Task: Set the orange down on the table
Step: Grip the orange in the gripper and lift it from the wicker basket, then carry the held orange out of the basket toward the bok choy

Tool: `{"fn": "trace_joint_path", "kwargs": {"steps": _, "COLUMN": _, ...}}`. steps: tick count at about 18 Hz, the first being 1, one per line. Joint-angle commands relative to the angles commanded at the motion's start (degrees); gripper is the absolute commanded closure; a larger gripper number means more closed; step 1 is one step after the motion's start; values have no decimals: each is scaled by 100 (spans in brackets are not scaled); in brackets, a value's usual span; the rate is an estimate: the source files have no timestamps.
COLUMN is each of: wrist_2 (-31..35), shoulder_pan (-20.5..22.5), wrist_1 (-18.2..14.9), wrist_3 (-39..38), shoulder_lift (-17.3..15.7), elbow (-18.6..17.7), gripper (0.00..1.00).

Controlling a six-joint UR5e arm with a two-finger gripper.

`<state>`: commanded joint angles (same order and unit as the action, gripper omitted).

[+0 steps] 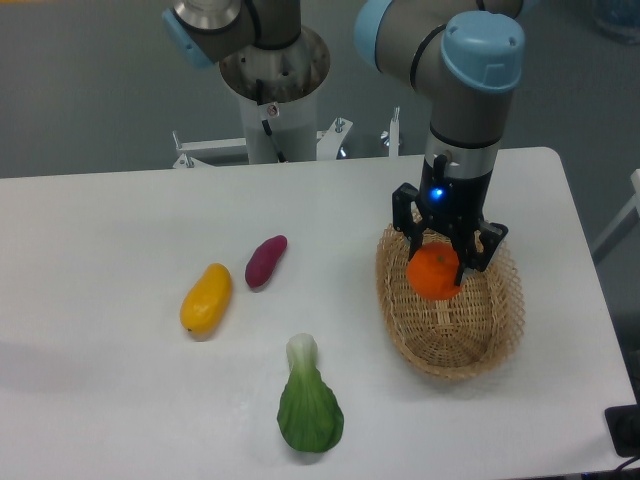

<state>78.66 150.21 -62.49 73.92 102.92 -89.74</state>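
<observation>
The orange [433,274] is a small round bright orange fruit held between the fingers of my gripper [441,262]. The gripper is shut on it and holds it over the far half of the oval wicker basket [470,340]. I cannot tell whether the orange still touches the basket. The white table [120,300] spreads out to the left of the basket. The arm's wrist hides the far rim of the basket.
A yellow-orange mango-like fruit [206,299] and a purple sweet potato [265,261] lie left of centre. A green bok choy [308,407] lies near the front edge. The robot base [272,90] stands behind the table. The basket sits near the right edge.
</observation>
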Motion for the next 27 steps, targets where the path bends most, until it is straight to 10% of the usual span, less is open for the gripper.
{"fn": "trace_joint_path", "kwargs": {"steps": 15, "wrist_2": 35, "shoulder_pan": -35, "wrist_1": 61, "wrist_3": -105, "shoulder_lift": 44, "elbow": -53, "gripper": 37}}
{"fn": "trace_joint_path", "kwargs": {"steps": 27, "wrist_2": 677, "shoulder_pan": -1379, "wrist_1": 931, "wrist_3": -2687, "shoulder_lift": 738, "elbow": -229, "gripper": 37}}
